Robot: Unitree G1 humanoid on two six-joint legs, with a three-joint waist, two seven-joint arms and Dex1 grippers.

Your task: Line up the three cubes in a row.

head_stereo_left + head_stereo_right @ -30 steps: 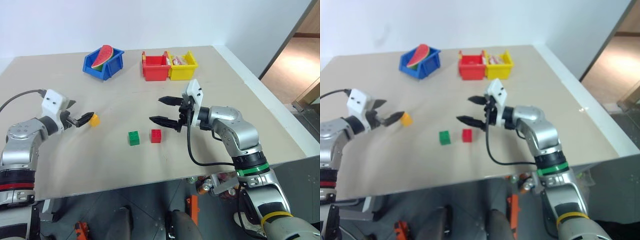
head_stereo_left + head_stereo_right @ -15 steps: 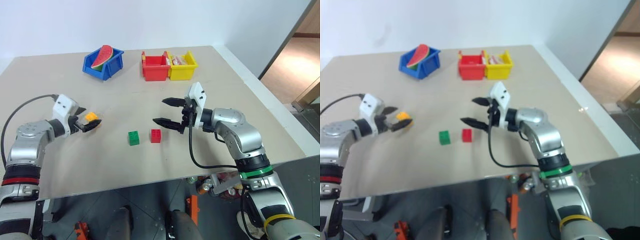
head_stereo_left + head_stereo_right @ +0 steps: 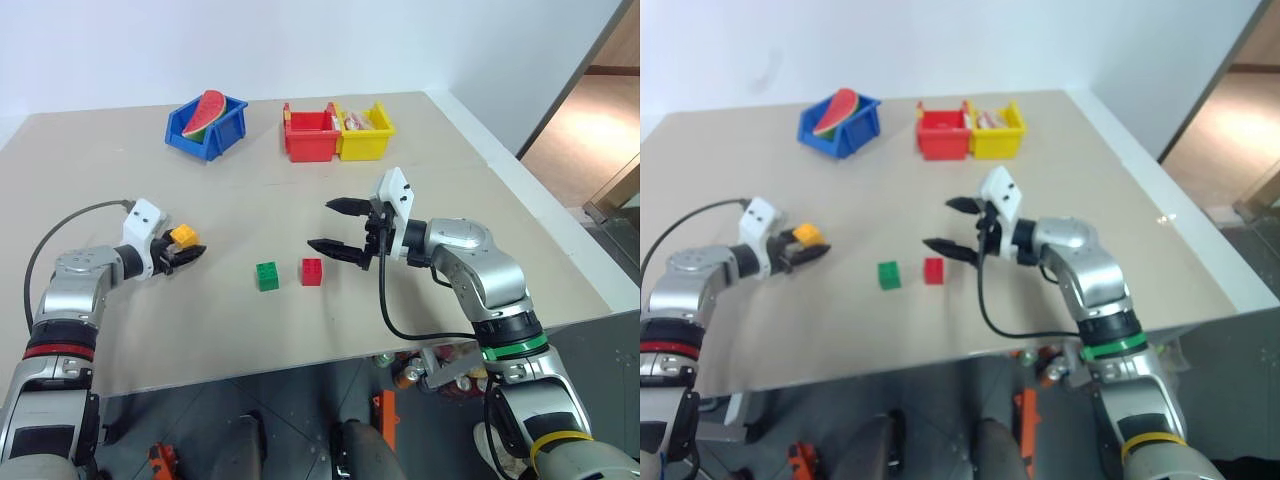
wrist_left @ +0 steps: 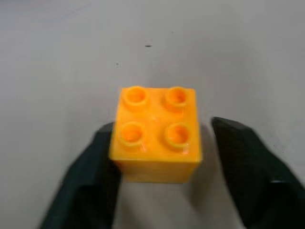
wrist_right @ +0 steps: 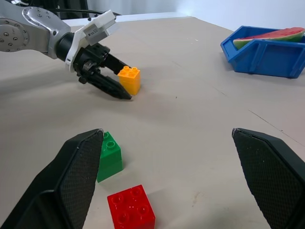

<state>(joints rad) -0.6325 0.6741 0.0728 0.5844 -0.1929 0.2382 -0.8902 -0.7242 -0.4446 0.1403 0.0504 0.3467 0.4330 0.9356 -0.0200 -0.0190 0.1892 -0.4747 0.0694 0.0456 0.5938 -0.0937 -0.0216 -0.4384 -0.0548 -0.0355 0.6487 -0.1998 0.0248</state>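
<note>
Sitting cube: the yellow-orange cube (image 4: 156, 133) rests studs up on the surface (image 3: 430, 180), toward its left edge, well apart from the other two cubes.
Left gripper: the left gripper (image 3: 186, 252) brackets the yellow-orange cube, narrowed around it; in the left wrist view one finger (image 4: 90, 176) touches the cube's side while the other finger (image 4: 252, 162) stands just off the opposite side, so it is not clamped.
Middle pair: the green cube (image 3: 267, 275) and the red cube (image 3: 312, 271) sit just beside each other with a small gap, near the front edge of the surface, about midway along it.
Right gripper: the right gripper (image 3: 338, 227) hovers spread wide and holding nothing, just past the red cube and touching neither cube.
Far edge: a blue bin (image 3: 207, 128) with a watermelon slice (image 3: 206, 110), then a red bin (image 3: 311, 133) and a yellow bin (image 3: 366, 130) touching side by side.
</note>
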